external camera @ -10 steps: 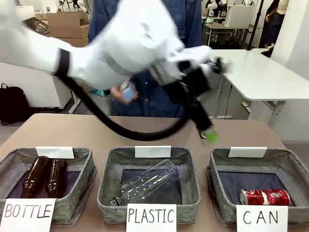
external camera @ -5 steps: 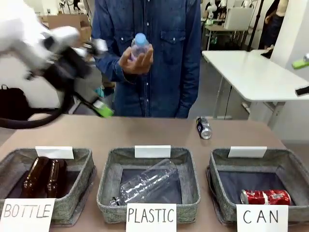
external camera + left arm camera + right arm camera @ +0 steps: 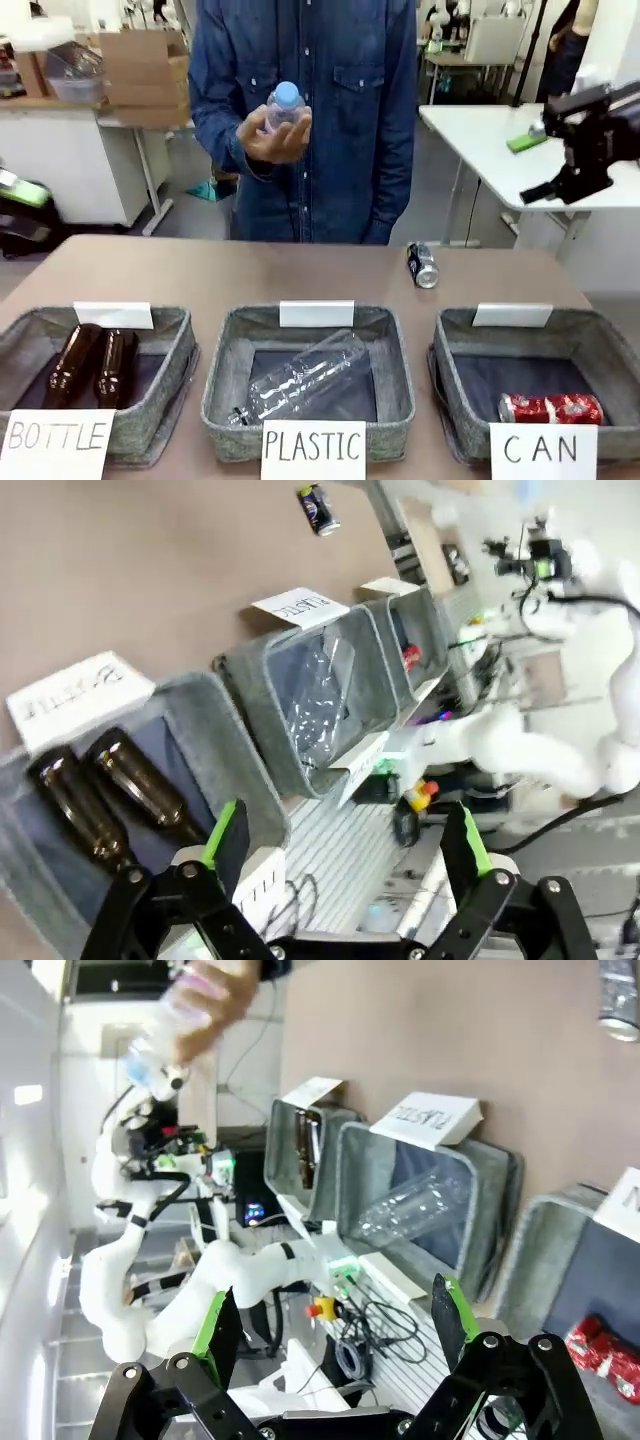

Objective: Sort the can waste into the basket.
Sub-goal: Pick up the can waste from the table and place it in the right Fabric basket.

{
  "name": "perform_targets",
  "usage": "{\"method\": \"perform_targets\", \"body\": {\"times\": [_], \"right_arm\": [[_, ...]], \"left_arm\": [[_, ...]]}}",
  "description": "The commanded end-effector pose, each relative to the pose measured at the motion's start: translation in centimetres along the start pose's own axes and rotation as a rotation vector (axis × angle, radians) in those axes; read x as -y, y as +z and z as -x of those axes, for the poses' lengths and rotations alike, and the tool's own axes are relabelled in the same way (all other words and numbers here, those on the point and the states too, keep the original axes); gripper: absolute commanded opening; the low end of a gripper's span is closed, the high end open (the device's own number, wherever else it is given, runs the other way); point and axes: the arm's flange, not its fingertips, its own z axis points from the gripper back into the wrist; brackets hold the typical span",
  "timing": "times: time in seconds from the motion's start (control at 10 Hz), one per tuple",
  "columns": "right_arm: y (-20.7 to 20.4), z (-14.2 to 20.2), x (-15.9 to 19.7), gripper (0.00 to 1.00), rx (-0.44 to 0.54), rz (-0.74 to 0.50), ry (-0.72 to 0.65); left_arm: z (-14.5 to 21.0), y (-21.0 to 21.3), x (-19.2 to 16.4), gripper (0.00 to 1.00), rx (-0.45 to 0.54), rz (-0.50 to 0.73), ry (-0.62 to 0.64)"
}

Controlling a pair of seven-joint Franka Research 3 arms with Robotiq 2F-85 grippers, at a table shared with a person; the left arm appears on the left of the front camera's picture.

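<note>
A dark can (image 3: 422,266) lies on its side on the brown table, behind the right-hand grey basket (image 3: 452,352) carded "CAN". A dented red can (image 3: 550,408) rests in that basket's front right corner. My right gripper (image 3: 536,166) hovers open at the right edge, high above the table, holding nothing. At the left edge my left gripper (image 3: 25,205) shows partly, also raised. In the left wrist view its jaws (image 3: 345,840) stand wide and empty, with the dark can (image 3: 318,507) far off. The right wrist view has open jaws (image 3: 332,1320), the dark can (image 3: 620,1000) and the red can (image 3: 600,1350).
A person stands at the far side holding up a clear blue-capped bottle (image 3: 285,112) in one hand. The middle basket (image 3: 222,390) marked "PLASTIC" holds a clear bottle (image 3: 300,380). The left basket (image 3: 180,340) marked "BOTTLE" holds two brown glass bottles (image 3: 92,365).
My left arm swept from above the dark can across to the far left edge. The right gripper moved further into view at the right. The person's hand with the bottle rose.
</note>
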Motion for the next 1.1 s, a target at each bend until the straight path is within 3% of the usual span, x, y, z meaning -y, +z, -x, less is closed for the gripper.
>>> {"method": "perform_targets", "body": {"times": [0.0,1.0], "right_arm": [[1.12,0.45,0.33,1.0,0.008,0.023,-0.003],[1.12,0.45,0.33,1.0,0.008,0.023,-0.003]], "left_arm": [[-1.31,-2.76,2.8,1.0,-0.051,-0.041,-0.103],[-1.31,-2.76,2.8,1.0,-0.051,-0.041,-0.103]]}}
